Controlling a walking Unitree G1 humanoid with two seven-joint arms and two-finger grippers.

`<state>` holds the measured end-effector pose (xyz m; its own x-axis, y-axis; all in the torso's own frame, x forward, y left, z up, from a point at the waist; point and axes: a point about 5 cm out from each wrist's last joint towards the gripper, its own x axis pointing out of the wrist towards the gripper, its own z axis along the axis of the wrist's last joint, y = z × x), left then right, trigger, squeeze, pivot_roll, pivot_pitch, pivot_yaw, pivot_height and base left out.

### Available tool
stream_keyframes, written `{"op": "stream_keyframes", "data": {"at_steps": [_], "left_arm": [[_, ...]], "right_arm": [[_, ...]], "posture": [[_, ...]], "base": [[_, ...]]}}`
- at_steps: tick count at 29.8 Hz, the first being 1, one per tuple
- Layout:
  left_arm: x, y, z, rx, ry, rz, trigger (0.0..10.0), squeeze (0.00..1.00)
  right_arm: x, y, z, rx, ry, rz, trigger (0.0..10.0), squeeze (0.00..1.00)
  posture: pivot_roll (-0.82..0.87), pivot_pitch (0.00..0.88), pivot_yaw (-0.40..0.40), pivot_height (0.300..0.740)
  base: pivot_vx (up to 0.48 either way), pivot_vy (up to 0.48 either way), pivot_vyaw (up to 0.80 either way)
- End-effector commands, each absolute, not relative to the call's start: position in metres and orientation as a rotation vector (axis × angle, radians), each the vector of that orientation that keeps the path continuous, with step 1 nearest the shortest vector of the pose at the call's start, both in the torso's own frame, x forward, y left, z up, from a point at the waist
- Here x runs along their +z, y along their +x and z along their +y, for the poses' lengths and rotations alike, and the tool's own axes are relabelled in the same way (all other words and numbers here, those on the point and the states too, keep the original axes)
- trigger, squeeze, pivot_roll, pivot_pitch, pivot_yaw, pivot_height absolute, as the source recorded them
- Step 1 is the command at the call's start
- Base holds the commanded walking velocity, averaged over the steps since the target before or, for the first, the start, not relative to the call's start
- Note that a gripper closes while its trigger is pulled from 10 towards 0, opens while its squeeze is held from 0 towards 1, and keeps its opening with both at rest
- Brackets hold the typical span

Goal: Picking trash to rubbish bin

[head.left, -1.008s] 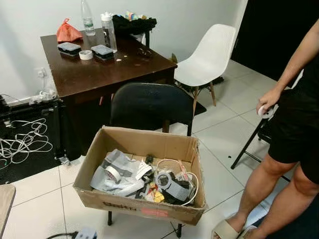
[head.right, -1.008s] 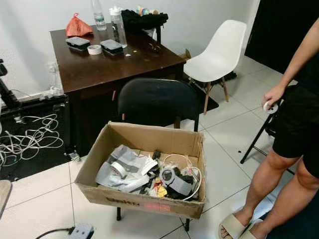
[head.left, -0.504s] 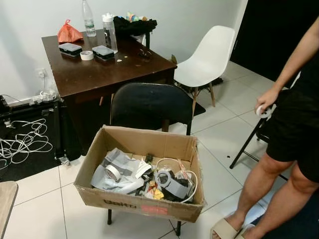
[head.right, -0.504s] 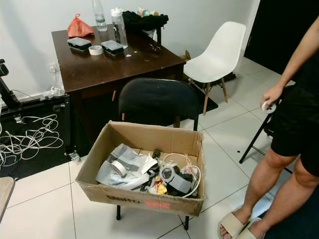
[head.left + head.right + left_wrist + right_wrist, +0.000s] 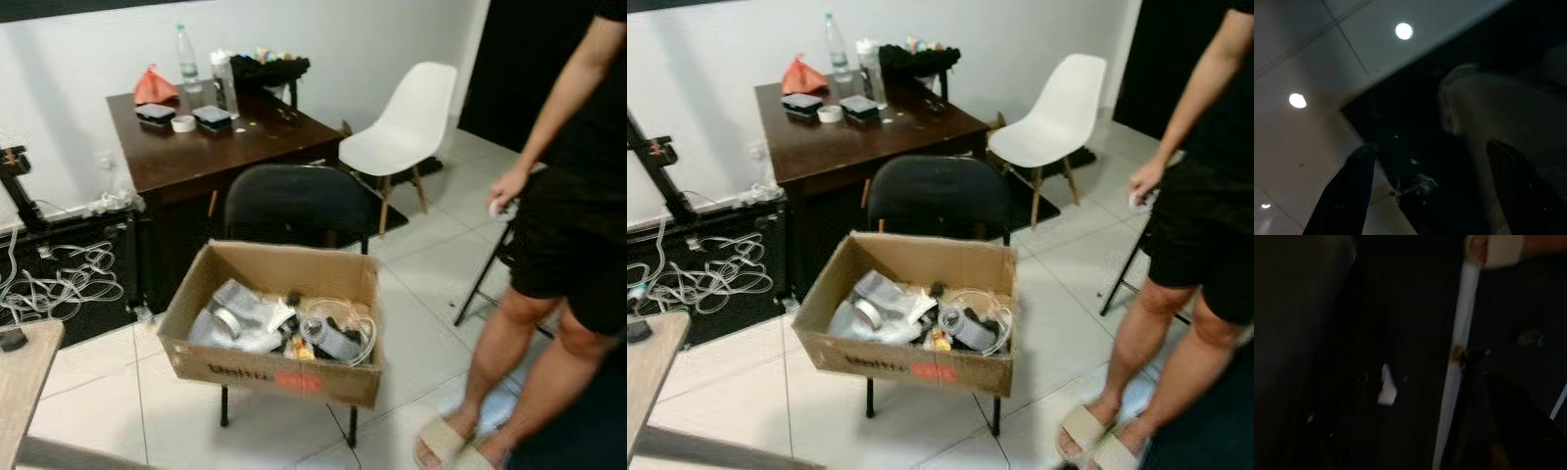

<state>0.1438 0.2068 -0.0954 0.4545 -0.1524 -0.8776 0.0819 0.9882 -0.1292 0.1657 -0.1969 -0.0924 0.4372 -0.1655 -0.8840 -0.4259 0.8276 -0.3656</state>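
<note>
A cardboard box [image 5: 279, 367] rests on the seat of a black chair [image 5: 294, 206] in front of me. It holds trash [image 5: 257, 323]: crumpled grey wrapping, tape rolls, thin cables and small scraps. In the dark left wrist view my left gripper [image 5: 1425, 196] is open with nothing between its fingers [image 5: 1347, 196], hanging over shaded floor. The right wrist view is darker still; my right gripper [image 5: 1425, 431] looks open beside a pale vertical bar [image 5: 1459, 347].
A person [image 5: 568, 225] in black shorts and sandals stands right of the box, holding a small white roll [image 5: 500, 208]. Behind the box are a dark brown table [image 5: 225, 147] with bottles and tape, and a white chair [image 5: 402, 122]. Cables [image 5: 59, 284] lie left; a light wooden tabletop [image 5: 20, 382] is near left.
The camera has pulled back and tilted up, so the box looks smaller and farther off. The wooden tabletop at the near left shows more. The person has shifted a little.
</note>
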Motion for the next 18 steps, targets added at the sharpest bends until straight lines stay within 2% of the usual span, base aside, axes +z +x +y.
{"op": "stream_keyframes", "data": {"at_steps": [1,18], "left_arm": [[-0.1006,0.1310,0.2029,-0.161,-0.076,1.134,10.0,0.00],[-0.1032,0.1249,0.2002,-0.162,-0.070,1.152,10.0,0.00]], "right_arm": [[-0.0960,0.1597,-0.1889,0.203,-0.587,1.138,10.0,0.00],[-0.0961,0.1592,-0.1898,0.204,-0.588,1.140,10.0,0.00]], "posture": [[-0.08,0.161,0.047,0.740],[-0.08,0.163,0.045,0.740]], "base": [[-0.304,0.000,0.00],[-0.306,0.000,0.00]]}}
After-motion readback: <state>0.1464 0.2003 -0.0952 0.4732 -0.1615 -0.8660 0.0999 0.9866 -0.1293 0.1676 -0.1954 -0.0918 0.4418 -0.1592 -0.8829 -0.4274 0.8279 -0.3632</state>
